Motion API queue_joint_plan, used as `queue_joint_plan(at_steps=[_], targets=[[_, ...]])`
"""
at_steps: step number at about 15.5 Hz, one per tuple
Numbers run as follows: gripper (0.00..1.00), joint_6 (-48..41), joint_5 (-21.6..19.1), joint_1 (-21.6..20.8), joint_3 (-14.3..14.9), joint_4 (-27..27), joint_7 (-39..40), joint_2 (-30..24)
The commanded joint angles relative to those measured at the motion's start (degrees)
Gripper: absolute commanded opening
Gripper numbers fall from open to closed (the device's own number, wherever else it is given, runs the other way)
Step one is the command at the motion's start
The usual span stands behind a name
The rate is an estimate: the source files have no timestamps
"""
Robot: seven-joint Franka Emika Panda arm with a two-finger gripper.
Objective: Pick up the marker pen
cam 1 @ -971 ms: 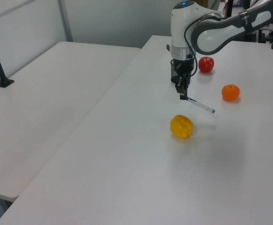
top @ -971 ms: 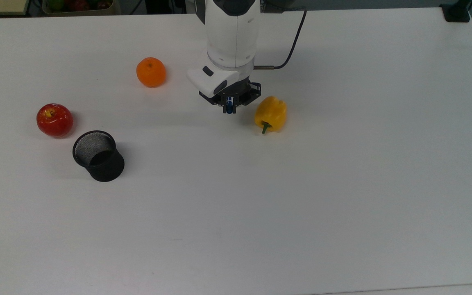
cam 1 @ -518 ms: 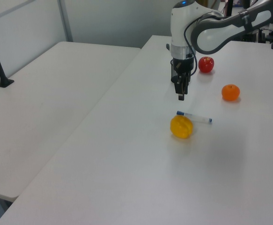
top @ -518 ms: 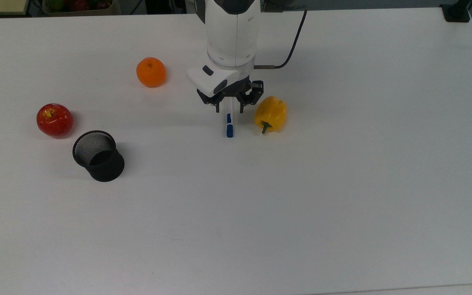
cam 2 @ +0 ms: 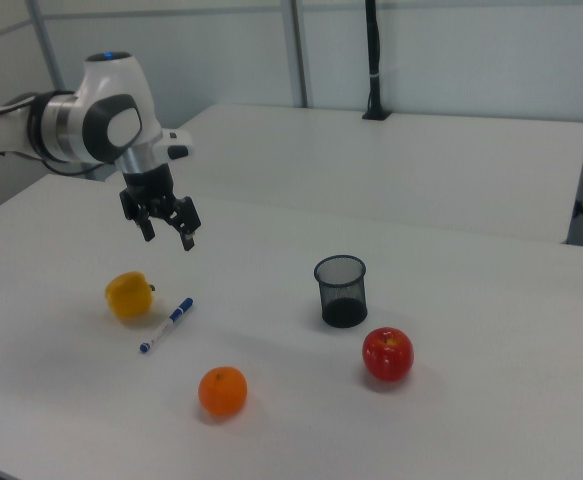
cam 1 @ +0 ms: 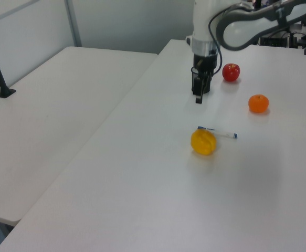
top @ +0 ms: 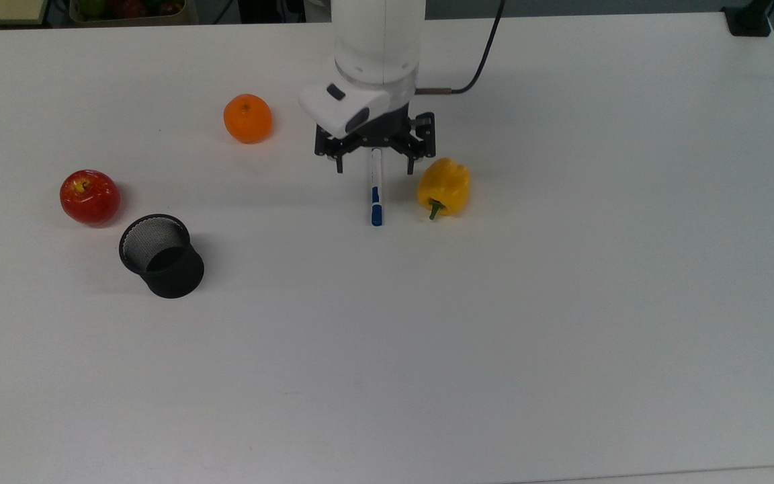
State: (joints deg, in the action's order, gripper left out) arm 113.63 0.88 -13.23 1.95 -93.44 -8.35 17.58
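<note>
Fingers [cam 2: 188, 240] spread above white table [top: 494, 336], marker pen [top: 375, 188].

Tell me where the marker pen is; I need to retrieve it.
The marker pen lies flat on the table, just left of the yellow pepper in the top view.

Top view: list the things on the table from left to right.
Apple → mesh cup → orange → marker pen → yellow pepper.
</note>
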Motion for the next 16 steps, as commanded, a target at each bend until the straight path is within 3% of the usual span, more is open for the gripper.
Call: queue_joint_plan(at_steps=[1, 9, 16], targets=[[1.00, -6.47, 0.17, 0.65, 0.78, -1.21, 2.80, -7.63], [1.00, -17.21, 0.17, 6.36, 0.69, -1.83, 6.23, -18.89], [1.00, -20.02, 0.17, 6.90, 0.78, -1.22, 7.99, -19.42]])
